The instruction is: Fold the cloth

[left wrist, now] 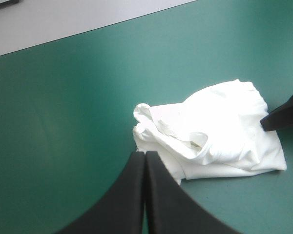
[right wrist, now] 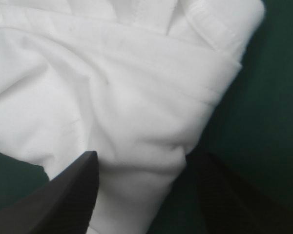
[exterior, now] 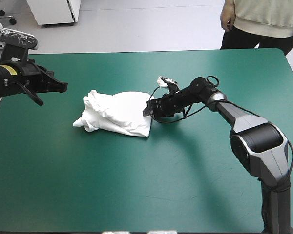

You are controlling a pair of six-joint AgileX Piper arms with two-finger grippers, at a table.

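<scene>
The white T-shirt point(exterior: 118, 113), a loosely folded bundle, lies mid-table on the teal-green cover point(exterior: 136, 185). The right gripper point(exterior: 148, 108), at its 3 o'clock, straddles its edge with fingers spread, seemingly touching. The left gripper point(exterior: 63, 87), fingers pressed together, hovers at 10 o'clock, well apart.
</scene>
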